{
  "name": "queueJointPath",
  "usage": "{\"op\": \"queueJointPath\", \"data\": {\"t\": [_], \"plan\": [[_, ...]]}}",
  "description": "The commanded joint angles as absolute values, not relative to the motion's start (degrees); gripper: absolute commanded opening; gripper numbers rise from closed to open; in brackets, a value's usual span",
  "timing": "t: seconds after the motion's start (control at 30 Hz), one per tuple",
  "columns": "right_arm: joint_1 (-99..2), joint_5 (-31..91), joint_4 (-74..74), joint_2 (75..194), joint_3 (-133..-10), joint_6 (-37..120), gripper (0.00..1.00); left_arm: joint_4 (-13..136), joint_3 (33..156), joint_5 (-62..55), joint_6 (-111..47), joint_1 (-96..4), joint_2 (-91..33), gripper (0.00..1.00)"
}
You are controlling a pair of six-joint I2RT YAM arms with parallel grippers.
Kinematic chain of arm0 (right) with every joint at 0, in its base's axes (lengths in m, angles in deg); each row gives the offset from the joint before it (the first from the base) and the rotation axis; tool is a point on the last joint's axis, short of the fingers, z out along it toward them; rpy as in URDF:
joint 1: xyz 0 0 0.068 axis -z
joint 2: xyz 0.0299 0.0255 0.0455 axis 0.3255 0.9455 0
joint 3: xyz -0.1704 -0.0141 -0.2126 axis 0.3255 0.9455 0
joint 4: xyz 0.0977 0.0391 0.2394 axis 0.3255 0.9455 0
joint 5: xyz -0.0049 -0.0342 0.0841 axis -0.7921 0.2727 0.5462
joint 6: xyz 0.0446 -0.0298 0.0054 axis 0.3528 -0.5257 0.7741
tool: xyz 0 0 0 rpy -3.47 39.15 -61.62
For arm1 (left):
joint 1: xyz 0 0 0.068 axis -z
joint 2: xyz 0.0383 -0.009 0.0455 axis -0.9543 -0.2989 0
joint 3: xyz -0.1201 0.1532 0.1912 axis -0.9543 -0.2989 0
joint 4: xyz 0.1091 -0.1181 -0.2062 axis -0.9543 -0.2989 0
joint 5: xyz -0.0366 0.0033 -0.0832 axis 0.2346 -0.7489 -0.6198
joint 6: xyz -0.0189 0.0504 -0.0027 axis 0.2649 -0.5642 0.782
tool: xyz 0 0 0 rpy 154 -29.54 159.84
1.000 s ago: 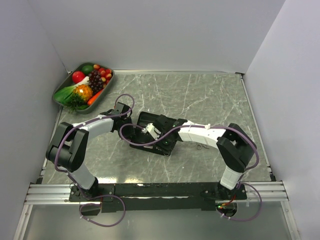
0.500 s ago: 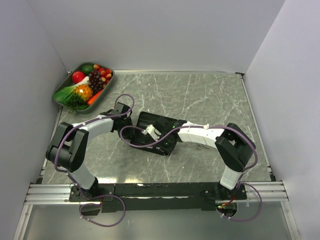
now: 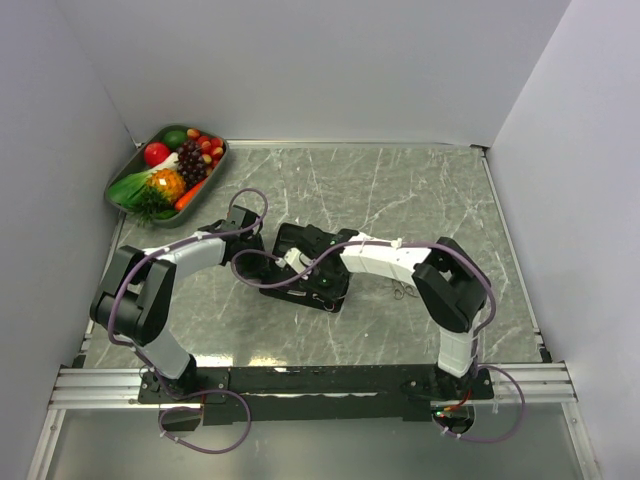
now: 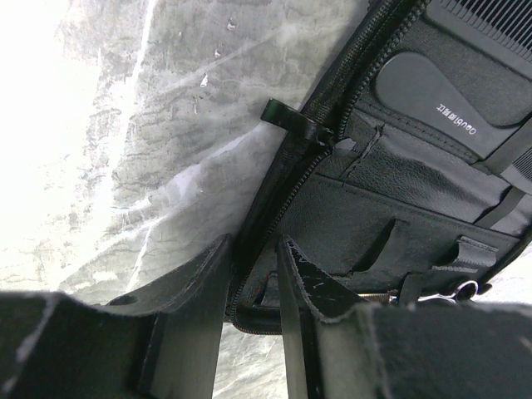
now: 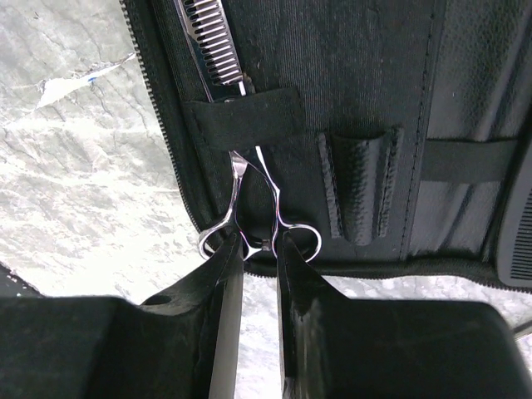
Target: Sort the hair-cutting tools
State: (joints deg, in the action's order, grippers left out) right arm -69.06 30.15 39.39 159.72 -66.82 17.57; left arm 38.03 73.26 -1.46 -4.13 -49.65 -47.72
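Note:
A black pouch (image 3: 318, 282) lies open mid-table. My left gripper (image 4: 253, 249) is part open at its zipper edge (image 4: 287, 174) at the pouch's left side. Silver scissors (image 5: 258, 208) with a toothed blade sit tucked under an elastic loop (image 5: 245, 112) inside the pouch (image 5: 366, 75). My right gripper (image 5: 259, 241) is shut on their ring handles, one finger at each ring. A black comb (image 4: 490, 21) shows at the top right of the left wrist view. A second pair of scissors (image 3: 405, 292) lies on the table, right of the pouch.
A metal tray (image 3: 212, 162) of toy fruit and vegetables stands at the back left corner. Grey walls close the table on three sides. Purple cables loop from both arms over the pouch's left part.
My right arm has reached further left over the pouch and its jaws have narrowed onto the scissors' handles. The left gripper has stayed part open at the pouch edge.

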Motion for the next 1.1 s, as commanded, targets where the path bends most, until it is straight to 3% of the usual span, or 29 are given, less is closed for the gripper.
{"op": "queueJointPath", "data": {"t": [0.0, 0.3, 1.07], "plan": [[-69.3, 28.6, 35.5, 162.8, -72.1, 15.6, 0.11, 36.1, 69.2, 0.1, -5.3, -48.9, -51.4, 0.36], [-70.4, 25.7, 33.2, 166.2, -77.3, 14.9, 0.11, 36.1, 69.3, -0.3, -5.4, -48.9, -51.6, 0.36], [-77.1, 21.7, 21.9, 166.7, -74.4, 15.7, 0.07, 36.8, 69.7, -1.0, -5.5, -48.9, -53.1, 0.36]]}}
